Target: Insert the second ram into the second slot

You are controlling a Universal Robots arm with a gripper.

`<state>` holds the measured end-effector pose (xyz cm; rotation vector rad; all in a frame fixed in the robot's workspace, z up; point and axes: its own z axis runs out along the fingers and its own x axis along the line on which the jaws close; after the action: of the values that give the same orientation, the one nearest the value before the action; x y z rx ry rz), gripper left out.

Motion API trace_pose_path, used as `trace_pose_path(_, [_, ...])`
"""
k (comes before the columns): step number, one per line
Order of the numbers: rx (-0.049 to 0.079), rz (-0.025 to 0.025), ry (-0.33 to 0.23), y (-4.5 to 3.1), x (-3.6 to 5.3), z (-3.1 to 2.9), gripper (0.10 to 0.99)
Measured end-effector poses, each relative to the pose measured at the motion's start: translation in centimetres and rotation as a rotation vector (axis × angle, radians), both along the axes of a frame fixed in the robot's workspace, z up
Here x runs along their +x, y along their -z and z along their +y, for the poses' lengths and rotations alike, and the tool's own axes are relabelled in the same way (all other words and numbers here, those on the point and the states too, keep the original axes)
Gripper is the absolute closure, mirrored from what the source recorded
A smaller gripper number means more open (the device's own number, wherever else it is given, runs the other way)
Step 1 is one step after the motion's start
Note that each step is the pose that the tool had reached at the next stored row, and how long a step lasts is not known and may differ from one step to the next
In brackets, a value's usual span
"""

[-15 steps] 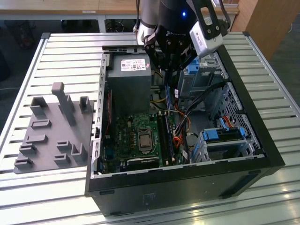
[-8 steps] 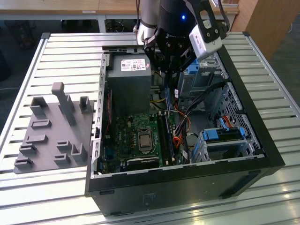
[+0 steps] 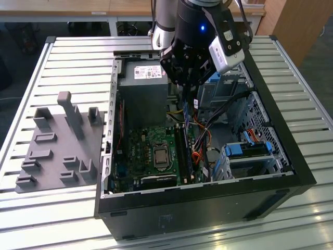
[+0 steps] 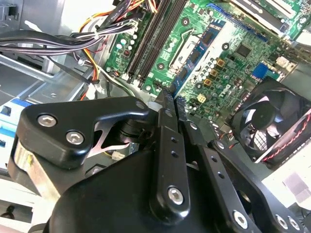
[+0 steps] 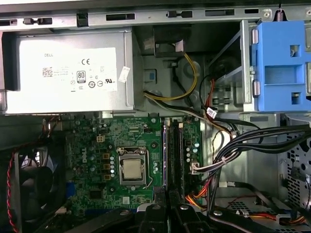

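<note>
My gripper [image 3: 186,98] hangs over the open computer case [image 3: 291,161], above the far end of the memory slots [image 3: 183,151]. Its fingers [image 4: 165,114] are shut on the second ram [image 3: 186,113], a thin blue stick held edge-down in line with the slots. In the second wrist view the broad blue face of the ram [image 4: 181,103] shows at my gripper [image 4: 171,98]. The long dark slots [image 4: 150,39] lie below it on the green motherboard [image 4: 233,53]. In the first wrist view my gripper [image 5: 167,198] sits over the near end of the slots [image 5: 173,150].
A grey power supply [image 5: 68,73] fills the case's far end. The processor socket [image 5: 132,170] sits beside the slots and a fan [image 4: 265,124] beyond it. Cable bundles [image 5: 252,145] and blue drive brackets [image 5: 282,68] crowd the other side. A grey fixture plate [image 3: 57,151] lies on the exterior view's left.
</note>
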<state>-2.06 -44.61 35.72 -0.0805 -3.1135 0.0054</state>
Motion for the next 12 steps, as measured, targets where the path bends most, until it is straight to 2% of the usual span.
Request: trace_pose_path(12, [0.0, -0.0001, -0.017, 0.8, 0.0, -0.25, 0.949])
